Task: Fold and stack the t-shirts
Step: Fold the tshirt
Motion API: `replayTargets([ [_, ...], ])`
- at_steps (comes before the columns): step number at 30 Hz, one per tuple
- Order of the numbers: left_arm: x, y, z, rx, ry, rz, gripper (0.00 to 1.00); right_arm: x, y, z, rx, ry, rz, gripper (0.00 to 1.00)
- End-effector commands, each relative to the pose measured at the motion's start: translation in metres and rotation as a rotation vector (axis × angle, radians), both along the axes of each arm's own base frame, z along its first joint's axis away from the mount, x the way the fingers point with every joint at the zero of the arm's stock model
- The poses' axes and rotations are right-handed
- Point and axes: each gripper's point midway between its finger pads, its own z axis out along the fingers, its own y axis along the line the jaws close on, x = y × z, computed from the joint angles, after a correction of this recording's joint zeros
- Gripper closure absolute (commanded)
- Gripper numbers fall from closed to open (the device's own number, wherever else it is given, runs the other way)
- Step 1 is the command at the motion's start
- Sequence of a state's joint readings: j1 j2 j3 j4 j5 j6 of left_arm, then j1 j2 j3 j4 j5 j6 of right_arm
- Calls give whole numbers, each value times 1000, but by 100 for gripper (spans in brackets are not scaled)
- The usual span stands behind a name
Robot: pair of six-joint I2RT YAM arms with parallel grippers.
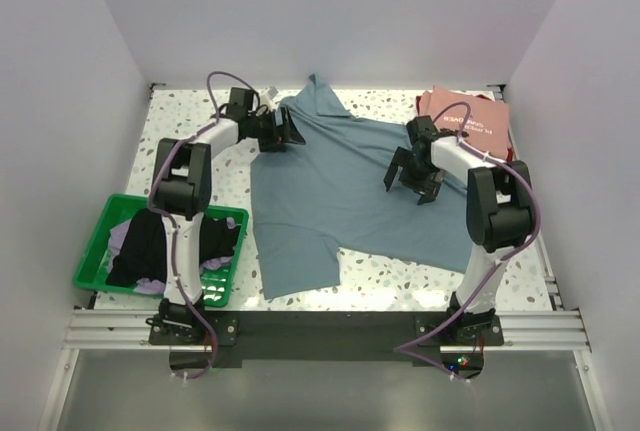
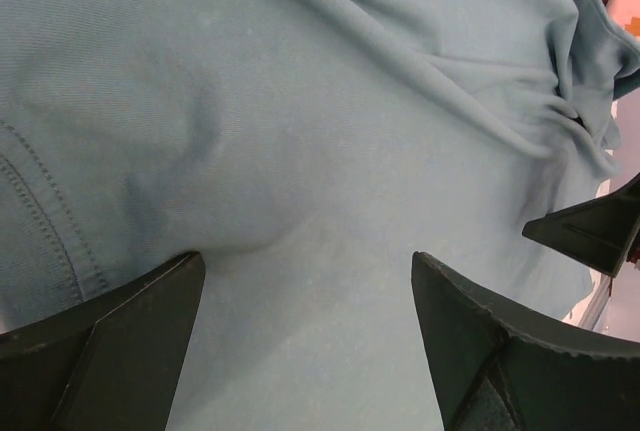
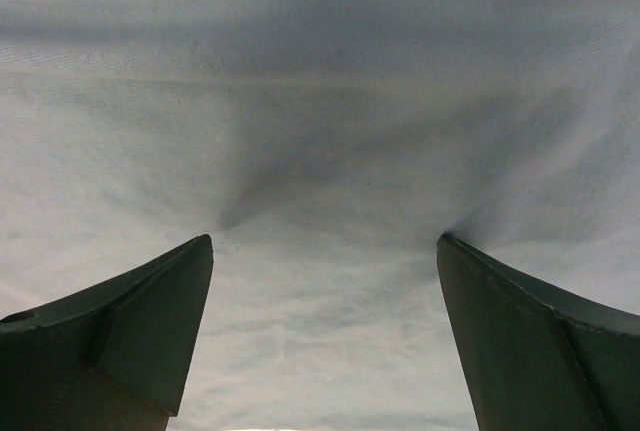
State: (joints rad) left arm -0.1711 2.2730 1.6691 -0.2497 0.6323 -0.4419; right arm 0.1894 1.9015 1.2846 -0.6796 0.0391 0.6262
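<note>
Wrinkles are my worry. The grey-blue t-shirt [image 1: 320,201] lies spread across the middle of the surface [image 1: 400,276], soft, matte and finely woven, rucked into ridges towards its far-left end. My left gripper [image 2: 305,271] and right gripper [image 3: 325,246] both stand spread, tips seemingly dimpling the cloth, pinching nothing. A shallow bite might catch only one layer, or drag the shirt askew. The folded pink t-shirt [image 1: 470,116] sits far right.

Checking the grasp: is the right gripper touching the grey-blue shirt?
Touching: the right wrist view shows the grey-blue shirt dimpling at fingertips of the right gripper.
</note>
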Motion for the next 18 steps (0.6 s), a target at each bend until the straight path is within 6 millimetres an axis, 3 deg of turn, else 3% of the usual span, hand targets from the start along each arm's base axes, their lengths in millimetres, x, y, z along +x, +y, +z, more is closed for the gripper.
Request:
replayTargets([
  [1,10,15,-40,75,3,14,9,17,-4,-14,-16,-19,-18,3],
  [5,24,17,-48,96,-8,25,9,31,-16,-17,-59,-10,-26,3],
  [6,35,15,-40,89,-32,24,9,38,-18,-13,-52,-24,-36,3],
  [7,35,15,-50,94,-9,25,9,41,-19,-12,-51,-31,-39,3],
  [13,66,10,-34,71,-76,55,9,66,-25,-9,-43,-60,-26,3],
  [17,81,11,-7,82,-150,87,9,80,-17,5,-17,-96,31,3],
  [18,85,13,13,92,-198,103,9,85,-16,13,-8,-118,39,3],
])
